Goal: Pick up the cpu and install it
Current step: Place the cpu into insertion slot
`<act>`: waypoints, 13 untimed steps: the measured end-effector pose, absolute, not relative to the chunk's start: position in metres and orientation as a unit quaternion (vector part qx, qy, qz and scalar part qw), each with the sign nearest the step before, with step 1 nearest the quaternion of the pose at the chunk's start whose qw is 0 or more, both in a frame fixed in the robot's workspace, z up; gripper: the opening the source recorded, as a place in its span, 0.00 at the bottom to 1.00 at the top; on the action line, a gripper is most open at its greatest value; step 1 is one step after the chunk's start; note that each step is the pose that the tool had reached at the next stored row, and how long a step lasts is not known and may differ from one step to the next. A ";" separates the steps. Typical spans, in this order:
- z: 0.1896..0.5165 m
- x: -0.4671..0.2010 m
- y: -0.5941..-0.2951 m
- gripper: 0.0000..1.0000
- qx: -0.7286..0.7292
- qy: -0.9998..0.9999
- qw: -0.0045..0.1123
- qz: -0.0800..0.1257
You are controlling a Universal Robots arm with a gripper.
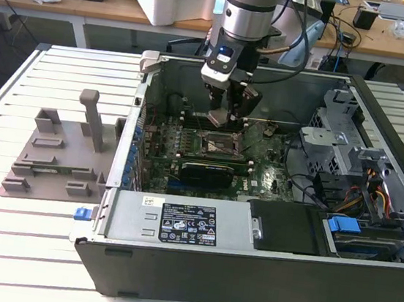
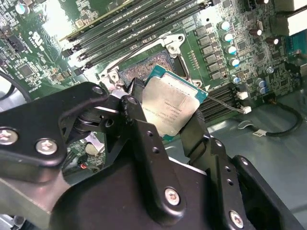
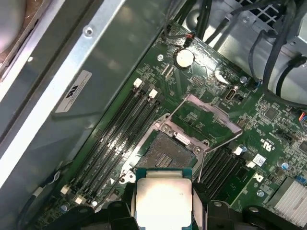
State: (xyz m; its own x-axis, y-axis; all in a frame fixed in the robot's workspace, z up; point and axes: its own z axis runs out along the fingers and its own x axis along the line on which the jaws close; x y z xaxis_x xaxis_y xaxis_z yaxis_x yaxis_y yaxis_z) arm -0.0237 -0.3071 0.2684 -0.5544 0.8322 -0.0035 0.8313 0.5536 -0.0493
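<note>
Gripper (image 1: 226, 114) clamped on the cpu (image 1: 218, 118). Fingers (image 2: 135, 103) press two opposite edges, metal top facing both wrist cameras. The cpu hangs in the air just above the open socket (image 3: 165, 152), near the middle of the motherboard (image 1: 258, 174), not seated. Socket load plate (image 3: 207, 116) is hinged up. The computer case (image 1: 246, 271) lies open on the slatted table (image 1: 37, 234).

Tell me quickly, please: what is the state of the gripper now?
Gripper: shut on the cpu, holding it above the open socket.
</note>
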 end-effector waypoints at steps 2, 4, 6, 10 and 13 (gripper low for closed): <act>0.268 -0.024 -0.307 0.55 -0.482 -0.876 0.010 0.022; 0.268 -0.024 -0.307 0.55 -0.488 -0.873 0.010 0.022; 0.268 -0.024 -0.307 0.55 -0.493 -0.870 0.011 0.022; 0.268 -0.024 -0.307 0.55 -0.504 -0.863 0.011 0.022; 0.268 -0.024 -0.307 0.55 -0.513 -0.858 0.011 0.022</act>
State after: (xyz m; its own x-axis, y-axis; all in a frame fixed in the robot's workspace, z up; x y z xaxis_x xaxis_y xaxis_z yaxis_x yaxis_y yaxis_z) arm -0.0237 -0.3071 0.2679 -0.4729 0.8811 -0.0036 0.8801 0.4722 -0.0493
